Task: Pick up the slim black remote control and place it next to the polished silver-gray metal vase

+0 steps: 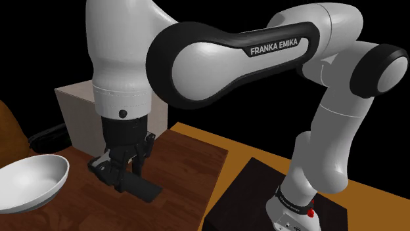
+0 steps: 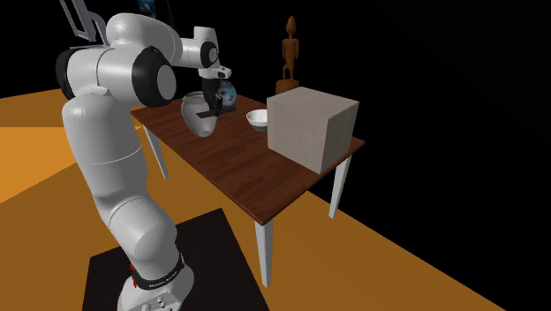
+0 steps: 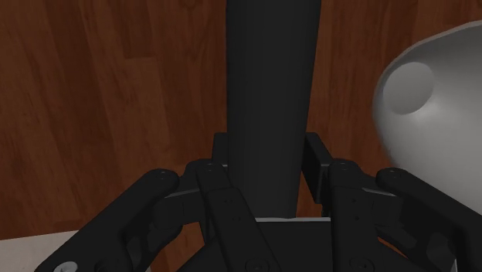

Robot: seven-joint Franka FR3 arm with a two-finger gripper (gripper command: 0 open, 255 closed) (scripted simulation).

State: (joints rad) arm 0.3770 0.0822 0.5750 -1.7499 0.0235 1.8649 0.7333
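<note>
My gripper (image 1: 125,161) is shut on the slim black remote (image 1: 136,184), which slants down over the dark wooden table (image 1: 190,157). In the wrist view the remote (image 3: 270,77) runs straight out from between the fingers (image 3: 318,158), which clasp its sides. The rounded silver-grey vase (image 3: 432,100) stands close beside the remote's far end. From the shoulder view the white bowl sits at the lower left, a short gap from the gripper. In the second exterior view the gripper (image 2: 210,110) hangs right next to the vase (image 2: 199,117).
A large pale box (image 2: 313,128) stands on the table's end near its corner, and a small white bowl (image 2: 257,119) lies between it and the gripper. A brown wooden figure (image 2: 290,53) and a bluish round object (image 2: 228,93) stand behind. The stand rests on a black mat (image 1: 263,197).
</note>
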